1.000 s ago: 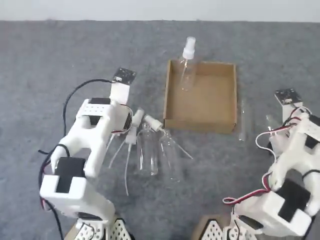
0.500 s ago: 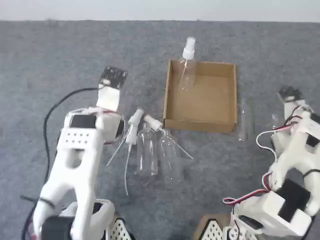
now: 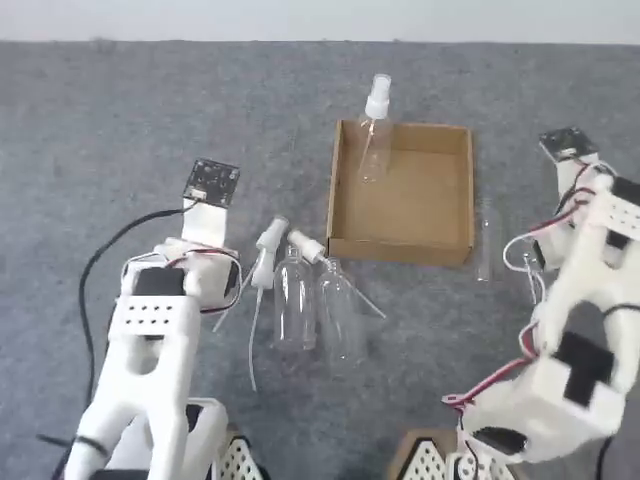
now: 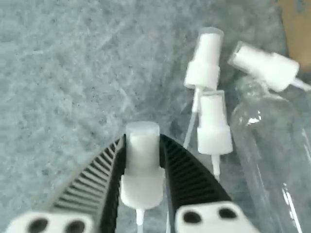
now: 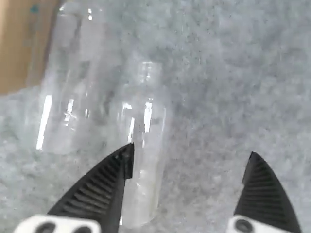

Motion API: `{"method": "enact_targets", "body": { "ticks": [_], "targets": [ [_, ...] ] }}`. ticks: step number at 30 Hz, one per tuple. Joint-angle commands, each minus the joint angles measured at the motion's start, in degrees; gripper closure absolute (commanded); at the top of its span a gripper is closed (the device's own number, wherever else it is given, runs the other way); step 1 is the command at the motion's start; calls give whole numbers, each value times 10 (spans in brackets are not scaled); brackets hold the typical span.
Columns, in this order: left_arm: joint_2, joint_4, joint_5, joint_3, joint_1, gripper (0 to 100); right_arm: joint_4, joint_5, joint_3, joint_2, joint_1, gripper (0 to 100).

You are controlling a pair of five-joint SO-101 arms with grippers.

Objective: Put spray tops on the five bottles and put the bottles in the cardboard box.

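Beside the cardboard box [image 3: 400, 248], the open right tool [image 5: 189, 153] is hovering over a bottle [image 5: 143, 145] lying lengthwise away from it, while the left tool [image 4: 141, 141] is gripping a spray top [image 4: 142, 177].

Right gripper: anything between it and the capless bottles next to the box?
Nothing visible. In the right wrist view the right gripper is open over the carpet, and the nearer bottle lies right by one of its fingers. The second bottle lies past it, beside the cardboard box.

Grey felt-like mat [image 3: 100, 120] covers table; pale wall strip [image 3: 300, 20] along far edge.
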Motion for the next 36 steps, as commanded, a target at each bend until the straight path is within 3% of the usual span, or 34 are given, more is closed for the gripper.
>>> {"method": "enact_targets", "body": {
  "ticks": [1, 12, 21, 36],
  "targets": [
    [-20, -13, -2, -1, -2, 990, 24, -9, -80, 55, -13, 701],
    [-20, -13, -2, -1, -2, 990, 38, -91, -132, 134, -36, 701],
    [-20, -13, -2, -1, -2, 990, 16, -193, -120, 163, -1, 701],
    [-19, -14, -2, 0, -1, 990, 48, -140, -127, 109, 11, 738]
  ]
}}
